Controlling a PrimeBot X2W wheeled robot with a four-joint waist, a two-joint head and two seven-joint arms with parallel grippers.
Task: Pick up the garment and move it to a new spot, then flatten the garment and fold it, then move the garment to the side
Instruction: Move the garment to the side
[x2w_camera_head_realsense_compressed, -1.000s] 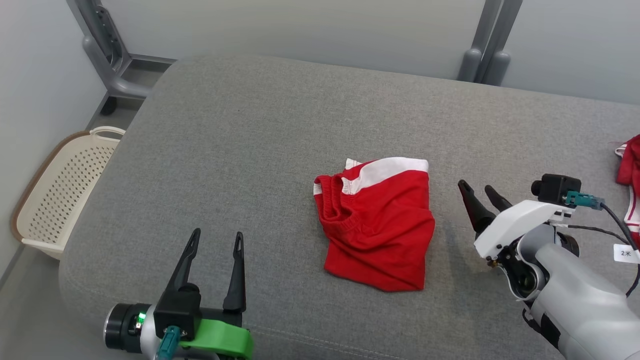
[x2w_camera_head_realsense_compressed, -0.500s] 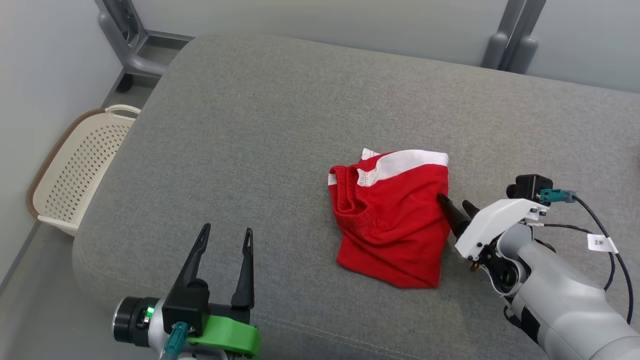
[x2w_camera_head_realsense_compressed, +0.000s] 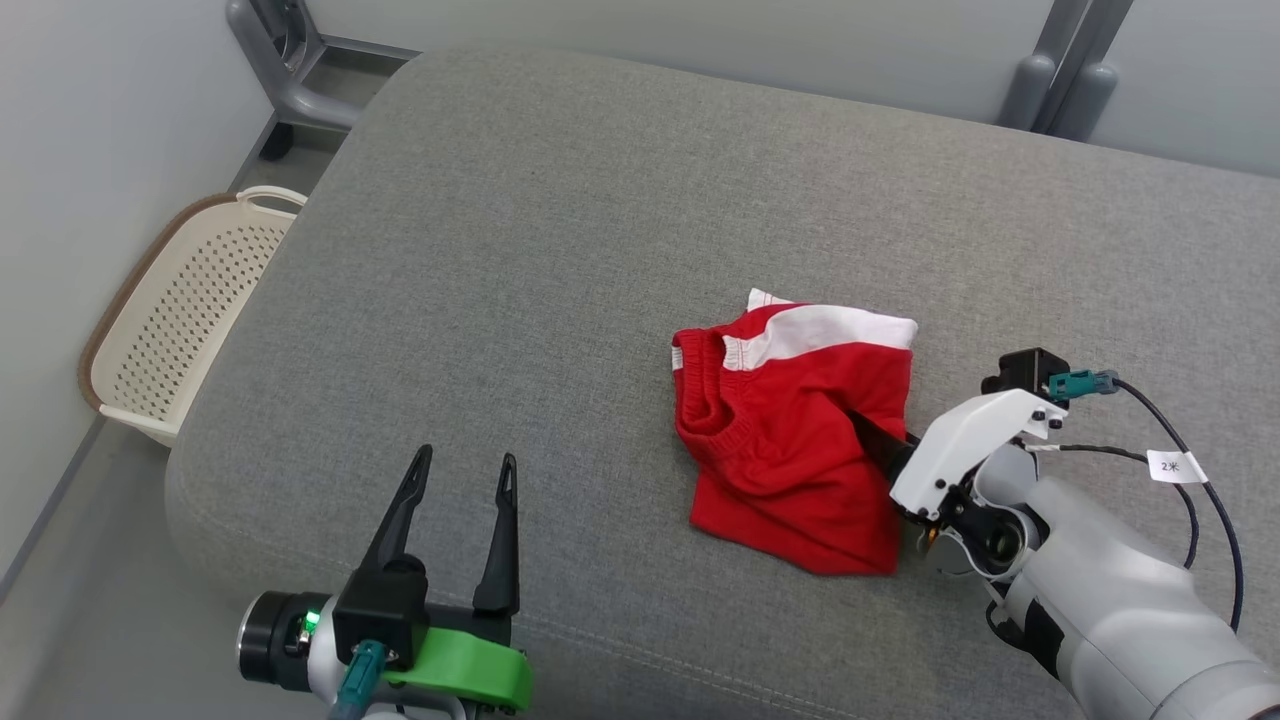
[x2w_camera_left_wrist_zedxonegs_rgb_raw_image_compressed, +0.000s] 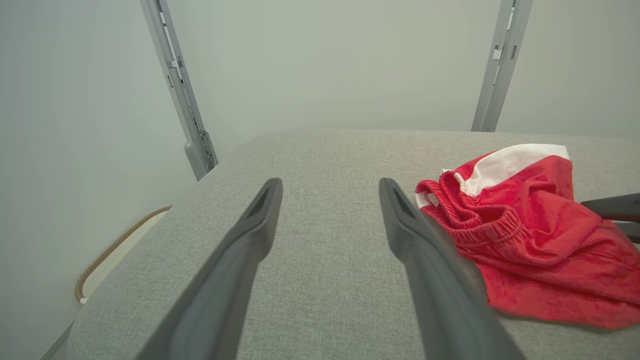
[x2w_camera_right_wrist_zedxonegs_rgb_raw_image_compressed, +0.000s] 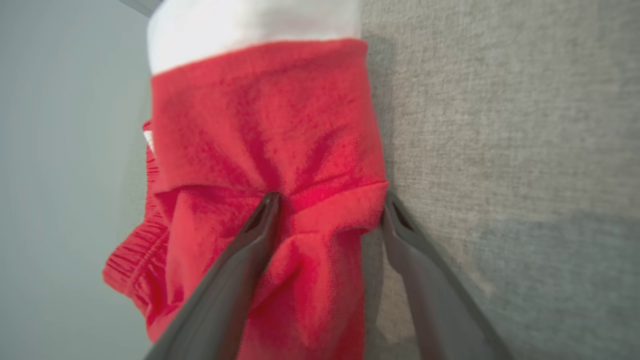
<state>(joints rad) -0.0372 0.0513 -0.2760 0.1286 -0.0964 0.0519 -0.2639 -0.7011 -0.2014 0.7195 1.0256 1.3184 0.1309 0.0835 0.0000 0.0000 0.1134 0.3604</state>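
white cable tag (x2w_camera_head_realsense_compressed: 1172, 466) reads "2米", near red garment (x2w_camera_head_realsense_compressed: 790, 450).

My head camera looks steeply down on the grey cushion (x2w_camera_head_realsense_compressed: 560, 200), garment (x2w_camera_head_realsense_compressed: 790, 440) toward three o'clock. Left wrist camera skims low along my left hand (x2w_camera_left_wrist_zedxonegs_rgb_raw_image_compressed: 330, 187), same garment at three o'clock. Right wrist camera sits right up close, garment at twelve against my right hand (x2w_camera_right_wrist_zedxonegs_rgb_raw_image_compressed: 330, 200).
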